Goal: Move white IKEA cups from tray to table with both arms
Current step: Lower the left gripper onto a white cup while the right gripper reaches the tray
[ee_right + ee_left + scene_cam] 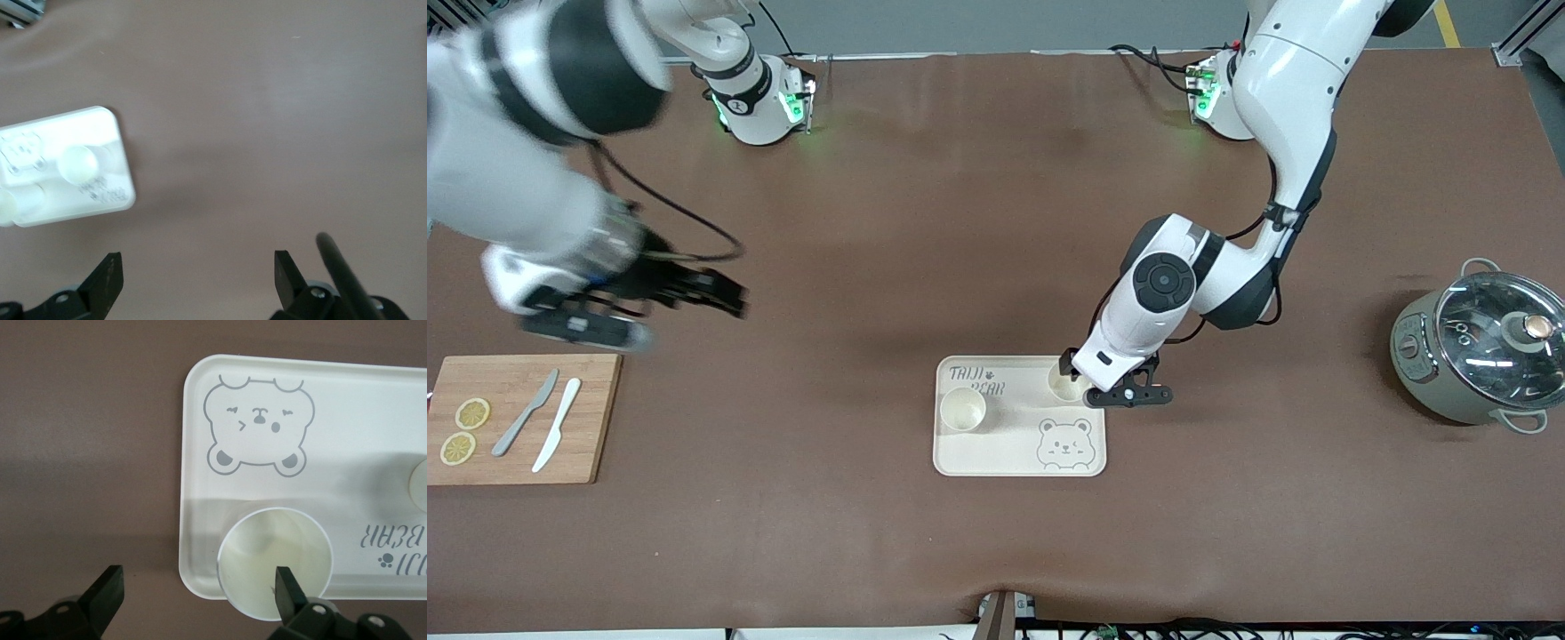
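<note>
Two white cups stand upright on the cream bear tray in the middle of the table. One cup is at the tray's end toward the right arm. The other cup is at the tray's corner toward the left arm. My left gripper is open and low over that corner. In the left wrist view one finger is over the cup's rim and the other is outside the tray. My right gripper is open and empty, up over bare table near the cutting board. Its view shows the tray farther off.
A wooden cutting board with two lemon slices and two knives lies at the right arm's end. A grey pot with a glass lid stands at the left arm's end. A black cable hangs by the right gripper.
</note>
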### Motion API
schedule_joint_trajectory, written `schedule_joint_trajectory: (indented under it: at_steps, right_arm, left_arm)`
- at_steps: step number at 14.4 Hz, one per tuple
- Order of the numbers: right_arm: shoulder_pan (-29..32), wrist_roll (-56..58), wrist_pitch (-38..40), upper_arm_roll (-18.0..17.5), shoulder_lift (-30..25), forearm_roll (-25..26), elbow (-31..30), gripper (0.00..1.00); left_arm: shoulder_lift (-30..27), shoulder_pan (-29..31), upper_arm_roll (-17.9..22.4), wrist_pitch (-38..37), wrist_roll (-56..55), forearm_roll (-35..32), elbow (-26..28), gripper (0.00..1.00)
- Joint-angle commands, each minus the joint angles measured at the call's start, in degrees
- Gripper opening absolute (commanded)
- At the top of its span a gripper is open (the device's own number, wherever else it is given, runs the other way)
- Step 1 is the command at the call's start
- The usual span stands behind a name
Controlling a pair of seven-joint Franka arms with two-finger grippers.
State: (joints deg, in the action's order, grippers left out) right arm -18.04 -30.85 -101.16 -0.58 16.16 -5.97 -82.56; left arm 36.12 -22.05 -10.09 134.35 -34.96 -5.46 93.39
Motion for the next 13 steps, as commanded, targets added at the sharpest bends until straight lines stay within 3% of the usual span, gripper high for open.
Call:
schedule_joint_trajectory:
  at_steps: [1, 9, 13]
  right_arm:
    - [-5.8, -10.0, -5.4, 0.7, 7.6, -0.1, 3.5, 1.00]
    - [-12.0, -14.2, -15.5, 0.8, 17.4, 3.9, 4.1, 1.00]
    - [-14.2, -17.7, -16.7, 0.9, 23.4, 5.1, 9.0, 1.00]
  left_arm:
    - [-1.8, -0.2, 0.2, 1.3, -1.7, -1.4, 2.4, 1.00]
    - [-0.9, -0.5, 0.2, 2.5, -2.0, -2.2, 2.7, 1.00]
    - [-0.1, -0.3, 0.3, 3.4, -2.0, -3.9, 2.7, 1.00]
